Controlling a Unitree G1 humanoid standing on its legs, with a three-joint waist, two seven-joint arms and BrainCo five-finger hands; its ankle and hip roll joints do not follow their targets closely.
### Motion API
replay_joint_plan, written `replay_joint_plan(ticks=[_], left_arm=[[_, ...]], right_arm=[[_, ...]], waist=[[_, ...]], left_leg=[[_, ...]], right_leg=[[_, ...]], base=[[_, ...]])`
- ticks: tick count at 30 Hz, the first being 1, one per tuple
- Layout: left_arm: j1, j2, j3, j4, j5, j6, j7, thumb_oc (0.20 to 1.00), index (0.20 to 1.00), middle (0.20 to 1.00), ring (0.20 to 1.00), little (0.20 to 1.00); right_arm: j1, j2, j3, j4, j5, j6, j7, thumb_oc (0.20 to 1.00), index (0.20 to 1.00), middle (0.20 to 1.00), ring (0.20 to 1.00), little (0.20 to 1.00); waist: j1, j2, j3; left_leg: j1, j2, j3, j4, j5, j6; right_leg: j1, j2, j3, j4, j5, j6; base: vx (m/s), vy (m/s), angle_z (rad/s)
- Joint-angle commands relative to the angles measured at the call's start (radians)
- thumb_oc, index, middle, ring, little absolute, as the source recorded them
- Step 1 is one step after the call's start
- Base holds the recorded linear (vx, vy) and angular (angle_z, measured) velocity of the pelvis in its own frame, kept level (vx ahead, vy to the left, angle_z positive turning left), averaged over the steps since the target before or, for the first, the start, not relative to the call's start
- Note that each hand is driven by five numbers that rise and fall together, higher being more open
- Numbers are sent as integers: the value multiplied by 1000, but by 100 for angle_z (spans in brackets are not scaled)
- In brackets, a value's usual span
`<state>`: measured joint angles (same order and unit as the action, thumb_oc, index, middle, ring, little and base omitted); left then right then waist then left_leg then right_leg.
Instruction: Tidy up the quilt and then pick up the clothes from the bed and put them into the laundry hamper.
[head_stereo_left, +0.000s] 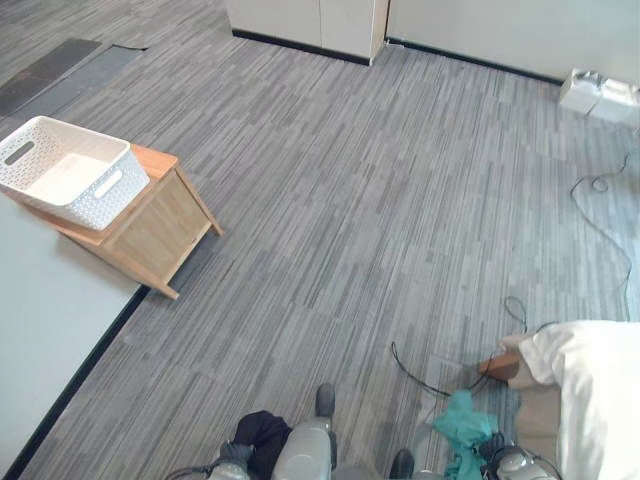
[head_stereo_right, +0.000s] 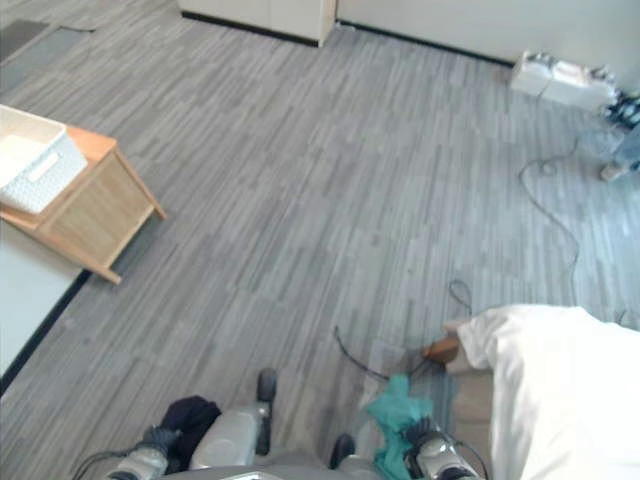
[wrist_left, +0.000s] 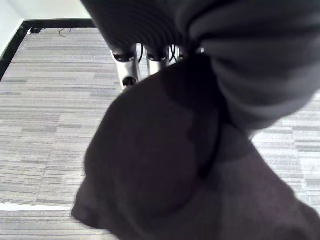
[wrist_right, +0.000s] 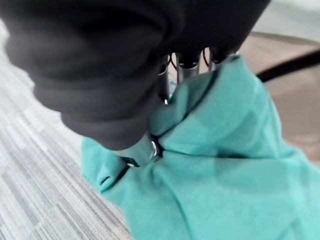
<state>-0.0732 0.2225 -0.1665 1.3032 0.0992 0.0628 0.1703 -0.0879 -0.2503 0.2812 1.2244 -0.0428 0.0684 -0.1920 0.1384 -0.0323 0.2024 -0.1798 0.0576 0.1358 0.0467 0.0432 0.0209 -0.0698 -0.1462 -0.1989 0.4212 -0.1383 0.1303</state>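
Note:
My left hand (wrist_left: 127, 70) is shut on a dark, almost black garment (wrist_left: 160, 165), which bunches at the bottom of the left eye view (head_stereo_left: 262, 432). A teal garment (wrist_right: 225, 165) hangs from my right hand (wrist_right: 187, 62), whose fingers are curled into it; it shows low in the eye views (head_stereo_left: 462, 425). The white perforated laundry hamper (head_stereo_left: 65, 170) stands far off at the left on a low wooden stand (head_stereo_left: 160, 230). At the lower right lies the bed's white quilt (head_stereo_left: 600, 390), over a wooden bed corner (head_stereo_left: 500, 365).
Grey striped carpet (head_stereo_left: 350, 220) stretches between me and the hamper. A white surface with a black edge (head_stereo_left: 40, 310) lies along the left, beside the stand. White cabinets (head_stereo_left: 310, 25) stand at the back, white boxes (head_stereo_left: 600, 95) at the far right, and a thin cable (head_stereo_left: 605, 215) trails on the floor there.

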Motion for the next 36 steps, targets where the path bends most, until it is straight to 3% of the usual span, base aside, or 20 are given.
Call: replay_joint_plan(ticks=[1, 3, 5, 8, 10, 12, 13, 15, 16, 17, 20, 22, 23, 25, 27, 30, 31, 32, 33, 36], left_arm=[[-27, 59, -48, -26, 57, -1, 14, 200, 200, 200, 200, 200], [-40, 65, -71, -35, 75, 1, 17, 200, 200, 200, 200, 200], [-49, 70, -91, -49, 89, -3, 19, 200, 200, 200, 200, 200], [-74, 69, -110, -69, 99, -15, 26, 200, 200, 200, 200, 200], [-92, 65, -113, -69, 123, -29, 18, 200, 200, 200, 200, 200], [-89, 59, -110, -60, 126, -32, 21, 200, 200, 200, 200, 200], [-77, 51, -102, -56, 125, -27, 29, 200, 200, 200, 200, 200], [-63, 55, -86, -56, 89, -32, 29, 200, 200, 200, 200, 200], [-64, 55, -86, -56, 89, -32, 29, 200, 200, 200, 200, 200], [-65, 58, -91, -67, 76, -30, 41, 200, 200, 200, 200, 200], [-70, 51, -93, -62, 82, -26, 44, 200, 200, 200, 200, 200], [-62, 43, -92, -61, 90, -23, 43, 200, 200, 200, 200, 200], [-42, 27, -92, -50, 107, -23, 35, 200, 200, 200, 200, 200], [-36, 24, -90, -46, 112, -21, 33, 200, 200, 200, 200, 200], [-9, 20, -82, -41, 130, -7, 25, 200, 200, 200, 200, 200], [2, 35, -67, -26, 124, -1, 24, 200, 200, 200, 200, 200], [2, 35, -67, -26, 124, -1, 24, 200, 200, 200, 200, 200], [5, 33, -64, -20, 127, 0, 16, 200, 200, 200, 200, 200], [3, 45, -55, -27, 108, 9, 31, 200, 200, 200, 200, 200], [-13, 53, -68, -32, 102, 3, 45, 200, 200, 200, 200, 200]], right_arm=[[-34, -43, -35, -64, -23, -5, -3, 200, 200, 200, 200, 200], [-47, -46, -31, -86, -20, -8, 0, 200, 200, 200, 200, 200], [-43, -47, -24, -114, -16, -13, 3, 200, 200, 200, 200, 200], [-36, -57, -24, -155, -1, -26, 1, 200, 200, 200, 200, 200], [-31, -61, -17, -147, -15, -19, 2, 200, 200, 200, 200, 200], [-30, -61, -7, -156, -31, -20, 9, 200, 200, 200, 200, 200], [-29, -62, 6, -160, -43, -22, 11, 200, 200, 200, 200, 200], [-30, -77, 8, -151, -54, -26, 19, 200, 200, 200, 200, 200], [-30, -76, 8, -150, -54, -26, 19, 200, 200, 200, 200, 200], [-46, -95, 1, -151, -40, -23, 3, 200, 200, 200, 200, 200], [-65, -95, 11, -135, -33, -18, 7, 200, 200, 200, 200, 200], [-68, -93, 23, -117, -32, -21, 9, 200, 200, 200, 200, 200], [-65, -92, 28, -98, -28, -30, 5, 200, 200, 200, 200, 200], [-61, -91, 24, -93, -26, -29, 4, 200, 200, 200, 200, 200], [-51, -89, 20, -81, -34, -30, -6, 200, 200, 200, 200, 200], [-28, -56, 19, -67, -51, -31, 9, 200, 200, 200, 200, 200], [-28, -55, 19, -67, -51, -31, 9, 200, 200, 200, 200, 200], [-27, -47, 16, -62, -46, -28, 9, 200, 200, 200, 200, 200], [-20, -41, 5, -76, -41, -26, 9, 200, 200, 200, 200, 200], [-23, -42, -3, -79, -25, -31, 7, 200, 200, 200, 200, 200]], waist=[[19, -34, 32], [-24, 14, 58], [-60, 35, 70], [-108, 33, 73], [-153, 39, 57], [-155, 36, 44], [-154, 39, 38], [-126, 33, 64], [-129, 29, 60], [-78, 0, 105], [-45, -13, 103], [-22, -9, 84], [-6, 8, 57], [-4, 15, 44], [6, 12, 28], [25, -33, 5], [24, -34, 4], [21, -31, 13], [-5, 10, 32], [-44, 38, 40]], left_leg=[[11, -98, -3, 42, -69, 48], [127, -88, -40, -31, -81, 60], [207, -86, -77, -66, -98, 54], [318, -92, -137, -103, -150, 19], [411, -72, -180, -113, -223, -16], [428, -66, -195, -83, -233, -28], [424, -59, -207, -6, -217, -42], [231, -53, -192, 502, -17, -87], [224, -57, -194, 503, -14, -86], [32, -59, -151, 789, -14, -66], [-58, -49, -69, 758, -64, -59], [-96, -58, -18, 593, -77, -57], [-89, -30, 65, 284, -73, -44], [-82, -16, 107, 181, -68, -53], [-66, 12, 246, -22, -2, -64], [-3, -74, 183, -24, -14, 16], [-4, -77, 183, -24, -16, 17], [26, -80, 189, -14, -24, 39], [120, -71, 125, -54, -41, 63], [216, -68, 7, -117, -44, 49]], right_leg=[[108, 2, 54, 142, 213, 70], [-30, 13, 43, 269, 182, 45], [-105, 26, 19, 205, 128, 27], [-149, 39, -10, -147, 98, 14], [-192, 47, 85, -422, 164, 59], [-182, 53, 98, -428, 181, 56], [-170, 60, 111, -400, 192, 40], [-74, 56, 82, -371, 179, -28], [-79, 52, 80, -372, 181, -27], [13, 40, 52, -408, 159, -66], [90, 33, 32, -444, 119, -64], [151, 33, 21, -476, 82, -49], [216, 44, 2, -489, 30, -25], [247, 51, -9, -496, 7, -18], [326, 58, -62, -485, -50, 0], [260, 3, -70, -116, 65, 79], [257, -1, -70, -110, 62, 81], [225, -6, -61, 7, 172, 101], [77, -10, -16, 252, 205, 68], [-40, 10, -15, 206, 120, 26]], base=[[575, 252, 28], [517, 164, 59], [692, 63, 54], [607, -57, 45], [826, -128, 100], [561, -124, 82], [885, -277, 65], [645, -276, 65], [357, -298, 89], [457, -269, 101], [547, -113, 23], [675, 69, -16], [516, 93, 0], [604, 122, 16], [818, 179, 36], [691, 225, 16], [344, 158, 75], [508, 165, 97], [748, 183, 119], [579, 3, 128]])
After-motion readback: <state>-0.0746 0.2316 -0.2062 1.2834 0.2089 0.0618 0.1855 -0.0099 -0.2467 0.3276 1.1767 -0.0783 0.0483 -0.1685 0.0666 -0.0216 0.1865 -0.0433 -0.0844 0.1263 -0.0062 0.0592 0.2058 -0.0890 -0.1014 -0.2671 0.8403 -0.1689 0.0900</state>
